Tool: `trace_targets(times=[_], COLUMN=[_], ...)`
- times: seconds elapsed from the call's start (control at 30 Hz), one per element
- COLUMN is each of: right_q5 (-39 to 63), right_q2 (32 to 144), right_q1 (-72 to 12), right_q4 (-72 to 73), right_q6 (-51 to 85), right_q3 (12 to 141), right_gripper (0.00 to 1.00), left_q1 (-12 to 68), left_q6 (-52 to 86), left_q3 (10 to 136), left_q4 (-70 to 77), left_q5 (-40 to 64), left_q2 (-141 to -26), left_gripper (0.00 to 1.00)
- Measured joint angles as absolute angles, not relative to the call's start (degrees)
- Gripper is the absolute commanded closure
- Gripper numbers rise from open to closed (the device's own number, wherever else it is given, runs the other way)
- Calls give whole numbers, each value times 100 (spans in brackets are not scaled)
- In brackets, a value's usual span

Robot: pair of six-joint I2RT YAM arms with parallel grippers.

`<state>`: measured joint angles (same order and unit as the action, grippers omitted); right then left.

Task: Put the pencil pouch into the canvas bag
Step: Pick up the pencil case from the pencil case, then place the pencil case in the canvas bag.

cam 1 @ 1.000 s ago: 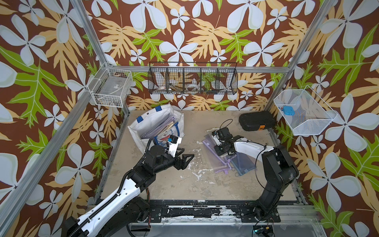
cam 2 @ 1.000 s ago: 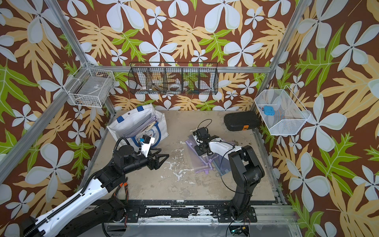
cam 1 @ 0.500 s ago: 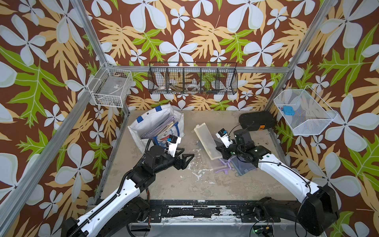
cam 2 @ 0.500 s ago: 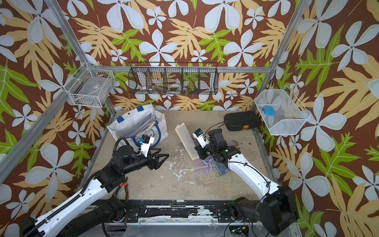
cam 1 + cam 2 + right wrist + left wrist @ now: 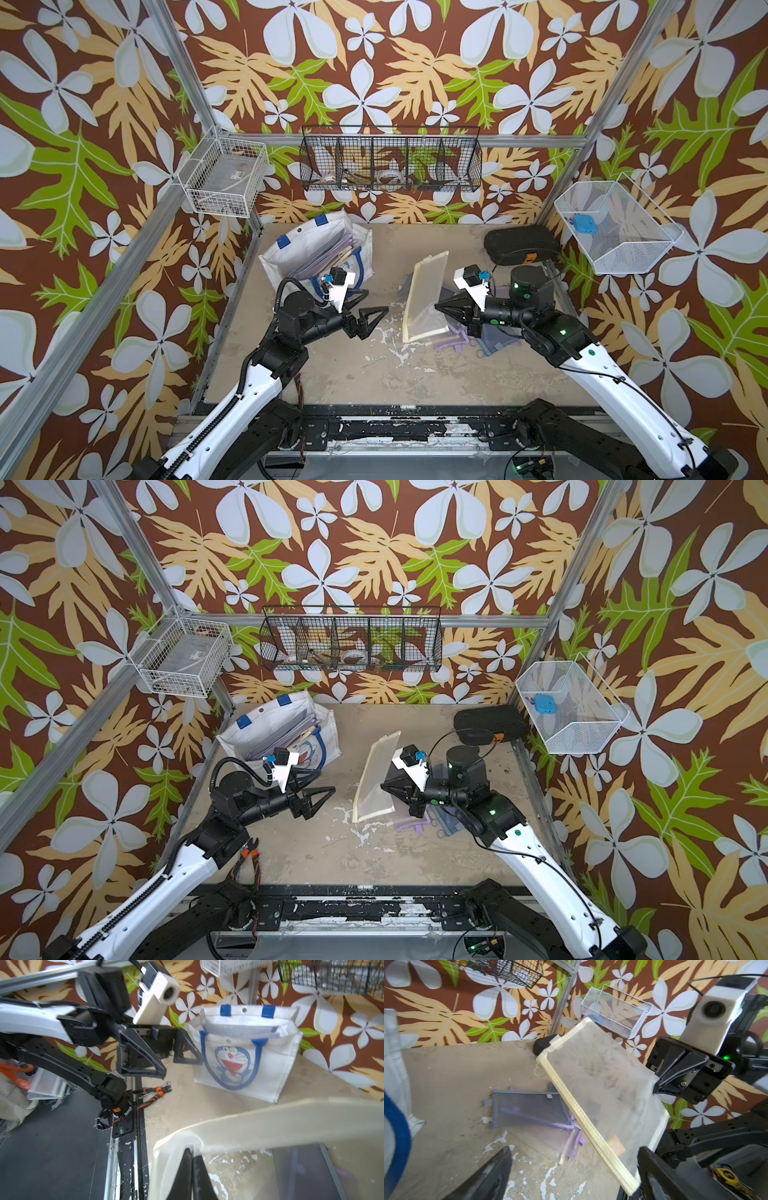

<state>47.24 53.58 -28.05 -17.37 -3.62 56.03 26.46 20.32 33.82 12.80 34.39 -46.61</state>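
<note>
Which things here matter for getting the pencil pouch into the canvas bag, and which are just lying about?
For the job: cream pencil pouch, pinched in the right fingers; canvas bag.
Lying about: grey pouch, purple pouch, black hard case, pliers.

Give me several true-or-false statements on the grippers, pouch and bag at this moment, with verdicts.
1. The right gripper is shut on the cream pencil pouch. True.
2. The left gripper grips a bag handle. False: it is open and empty.
3. The pencil pouch is inside the canvas bag. False: it is held up over the table, apart from the bag.
4. The canvas bag stands upright with flat items in it. True.
5. The black case touches the canvas bag. False: it lies at the opposite back corner.
</note>
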Motion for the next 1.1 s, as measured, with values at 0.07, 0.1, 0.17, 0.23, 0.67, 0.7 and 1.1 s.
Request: trace_targets(times=[0.07,0.1,0.17,0.23,0.67,0.7,1.1], right_q5=[4864,4950,5035,5113,5463,5476,5192], right_q2=[5321,5299,5262,5234,5260,5304,5802], right_q1=[-2849,-2856,-2888,-2941,-3417,-3461,-4158], right_q4=[-1782,-1798,-1831,-1874,-2106,-2123,-2104], right_q6=[-390,-414,-445,-456,-773,-773,-799], right_q3=[5721,5767,5828,5865,6351,6414,6720], right_gripper=[100,100,100,100,100,100,100], left_q1=[2637,2635,2630,2630,2626,2626,2665], left_q6=[2209,2318,2602,2936,5662,5754,6965], left_q3=[3256,3208,3140,3116,2471,2456,2018], left_q4=[1645,1828,2233,2545,4388,4442,6154], left_q5=[3629,3715,3938,4117,4722,4724,4681], left_q2=[-4652,-4670,-4781,-4943,-4875,-4866,-5531], left_gripper=[0,0,1,0,0,0,1])
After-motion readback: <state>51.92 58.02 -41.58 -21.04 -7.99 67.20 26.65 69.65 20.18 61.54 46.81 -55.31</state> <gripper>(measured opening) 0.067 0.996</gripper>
